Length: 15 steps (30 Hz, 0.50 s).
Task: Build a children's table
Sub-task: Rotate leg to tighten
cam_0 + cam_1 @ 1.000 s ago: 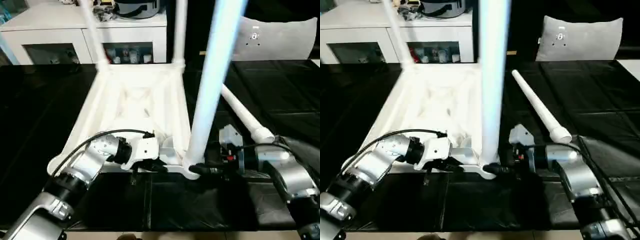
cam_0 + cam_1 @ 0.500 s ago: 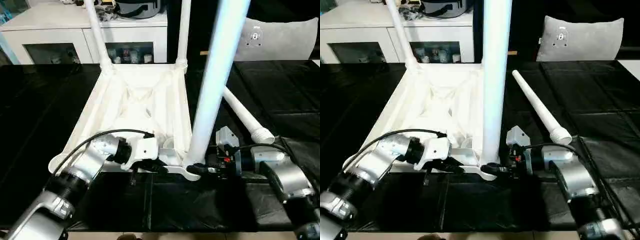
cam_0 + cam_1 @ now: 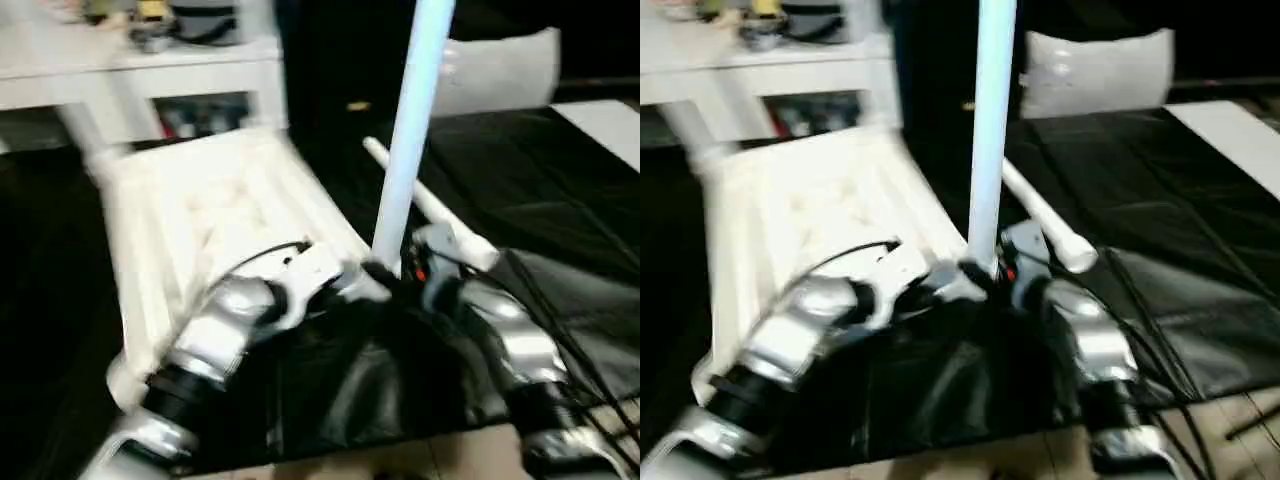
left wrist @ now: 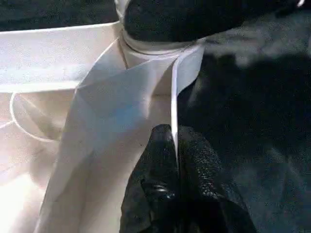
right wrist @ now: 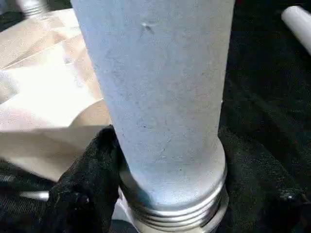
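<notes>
The right gripper [image 5: 170,194] reaches in level from the right, its 2 fingers [image 5: 85,189] clamped around the base of the upright leg [image 3: 410,140]. The left gripper [image 4: 176,160], angled in from the left, pinches the thin edge wall of the upturned tabletop [image 3: 200,215] beside that corner socket. Beyond, 1 loose leg [image 3: 1040,215] lies on the black surface [image 3: 540,190].

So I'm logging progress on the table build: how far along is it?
Partly done. The tabletop lies ribbed side up, with both far legs already standing in their corners. In hand: the right claw grips the upright leg at its threaded base in the near corner socket, while the left claw pinches the tabletop's rim. One loose leg still lies on the black cloth.
</notes>
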Available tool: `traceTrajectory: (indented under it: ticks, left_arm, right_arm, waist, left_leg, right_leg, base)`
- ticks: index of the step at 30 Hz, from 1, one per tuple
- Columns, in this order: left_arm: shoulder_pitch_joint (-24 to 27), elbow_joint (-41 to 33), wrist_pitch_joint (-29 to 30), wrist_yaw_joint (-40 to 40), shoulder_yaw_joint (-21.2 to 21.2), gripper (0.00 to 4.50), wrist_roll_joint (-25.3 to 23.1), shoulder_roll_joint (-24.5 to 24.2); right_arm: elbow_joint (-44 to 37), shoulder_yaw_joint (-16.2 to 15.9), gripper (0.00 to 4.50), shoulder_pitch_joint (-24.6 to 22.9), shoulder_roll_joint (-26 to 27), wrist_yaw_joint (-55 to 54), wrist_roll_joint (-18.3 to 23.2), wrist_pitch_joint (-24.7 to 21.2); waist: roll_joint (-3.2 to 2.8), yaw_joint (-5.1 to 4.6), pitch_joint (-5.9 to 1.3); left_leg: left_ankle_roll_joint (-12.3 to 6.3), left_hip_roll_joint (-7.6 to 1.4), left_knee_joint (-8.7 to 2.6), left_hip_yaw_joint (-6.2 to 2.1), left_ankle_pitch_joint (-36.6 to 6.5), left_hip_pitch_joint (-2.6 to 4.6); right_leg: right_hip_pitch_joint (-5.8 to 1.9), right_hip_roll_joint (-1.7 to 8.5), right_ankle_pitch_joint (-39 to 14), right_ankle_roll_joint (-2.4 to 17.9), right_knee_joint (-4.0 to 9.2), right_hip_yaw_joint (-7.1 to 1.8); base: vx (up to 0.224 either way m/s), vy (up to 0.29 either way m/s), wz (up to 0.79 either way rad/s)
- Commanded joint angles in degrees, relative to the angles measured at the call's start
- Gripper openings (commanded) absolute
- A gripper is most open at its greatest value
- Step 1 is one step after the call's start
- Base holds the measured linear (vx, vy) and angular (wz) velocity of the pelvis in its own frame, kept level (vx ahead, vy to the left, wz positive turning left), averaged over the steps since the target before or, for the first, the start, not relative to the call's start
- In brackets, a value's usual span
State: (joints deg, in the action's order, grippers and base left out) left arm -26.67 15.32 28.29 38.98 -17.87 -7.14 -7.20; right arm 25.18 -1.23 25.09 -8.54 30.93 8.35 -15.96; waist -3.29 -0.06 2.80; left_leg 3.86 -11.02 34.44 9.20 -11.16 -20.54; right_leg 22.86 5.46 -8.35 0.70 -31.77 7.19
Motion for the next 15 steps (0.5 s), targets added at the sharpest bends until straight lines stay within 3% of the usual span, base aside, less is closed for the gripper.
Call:
traceTrajectory:
  ticks: [1, 2, 3, 5, 6, 7, 11, 15]
  left_arm:
    - [-0.95, -3.61, -0.62, -2.63, -1.4, 0.0, -0.16, 3.19]
    - [-0.91, -3.79, -0.78, -2.55, -1.86, 0.0, -0.37, 3.25]
    - [-0.9, -3.89, -0.91, -2.45, -2.16, 0.0, -0.53, 3.2]
    - [-0.79, -4.5, -0.49, -2.59, -2.34, 0.0, -1.28, 2.56]
    - [-0.82, -4.69, 0.0, -2.86, -2.16, 0.0, -1.86, 1.83]
    - [-0.82, -4.69, 0.0, -2.87, -2.16, 0.0, -1.86, 1.82]
    - [-1.21, -4.21, 0.19, -3.53, -1.47, 0.0, -1.66, 0.8]
    - [-0.97, -3.4, -3.88, 0.41, -1.48, 0.0, -0.43, -1.54]
  right_arm:
    - [1.97, -3.23, 2.69, 0.39, 4.08, 0.13, 0.74, -1.47]
    - [2.17, -3.13, 2.69, 0.41, 4.11, -0.26, 0.41, -1.07]
    - [2.28, -3.1, 3.25, 0.41, 4.09, -0.5, 0.06, -0.66]
    - [1.69, -2.48, 3.39, 0.04, 4.14, -0.8, -0.25, -0.4]
    - [1.31, -1.89, 3.39, -0.29, 3.87, -0.76, -0.26, 0.26]
    - [1.31, -1.89, 3.56, -0.29, 3.87, -0.76, -0.26, 0.26]
    - [-0.95, -1.91, 3.86, -1.83, 1.44, 2.03, 0.25, 2.23]
    - [-5.1, -1.12, 4.25, -4.76, -3.52, 7.77, 1.27, 4.79]
  waist:
    - [0.64, 0.34, -3.38]
    - [0.62, 0.43, -3.46]
    - [0.64, 0.53, -3.56]
    - [0.68, 0.68, -3.65]
    - [0.37, 0.95, -3.82]
    - [0.57, 1.04, -3.84]
    - [0.56, 1.48, -3.92]
    - [0.29, 2.83, -4.16]
  left_leg:
    - [-3.11, -1.17, -4.44, -0.95, -20.2, -0.01]
    - [-3.18, -1.24, -4.47, -0.93, -19.86, 0.0]
    - [-3.43, -1.27, -4.52, -0.85, -18.8, -0.23]
    - [-3.64, -1.36, -4.58, -0.8, -17.62, -0.38]
    - [-4.05, -1.42, -4.44, -0.61, -15.65, -0.42]
    - [-4.31, -1.43, -4.4, -0.54, -14.38, -0.62]
    - [-4.8, -1.44, -4.2, -0.35, -12.51, -0.64]
    - [-5.58, -1.64, -4.08, -0.24, -10.21, -0.46]
  right_leg:
    - [-2.65, 3.11, -30.76, 4.59, 5.34, -1.4]
    - [-2.66, 3.12, -29.88, 4.99, 5.17, -1.56]
    - [-2.78, 3.14, -27.94, 5.78, 4.85, -1.83]
    - [-2.94, 3.18, -26.06, 6.54, 4.52, -2.04]
    - [-2.94, 3.3, -23.71, 7.68, 4.19, -2.3]
    - [-3.05, 3.27, -22.34, 8.28, 4.02, -2.4]
    - [-3.14, 3.24, -20.42, 9.09, 3.69, -2.57]
    - [-3.18, 3.16, -17.31, 9.79, 3.26, -2.78]
  base:
    - [0.0, 0.0, 0.0]
    - [0.0, 0.0, 0.0]
    - [0.0, 0.0, 0.0]
    - [0.0, 0.0, 0.0]
    - [0.0, 0.0, 0.0]
    - [0.0, 0.0, 0.0]
    - [0.0, 0.0, 0.0]
    - [0.0, 0.0, 0.0]
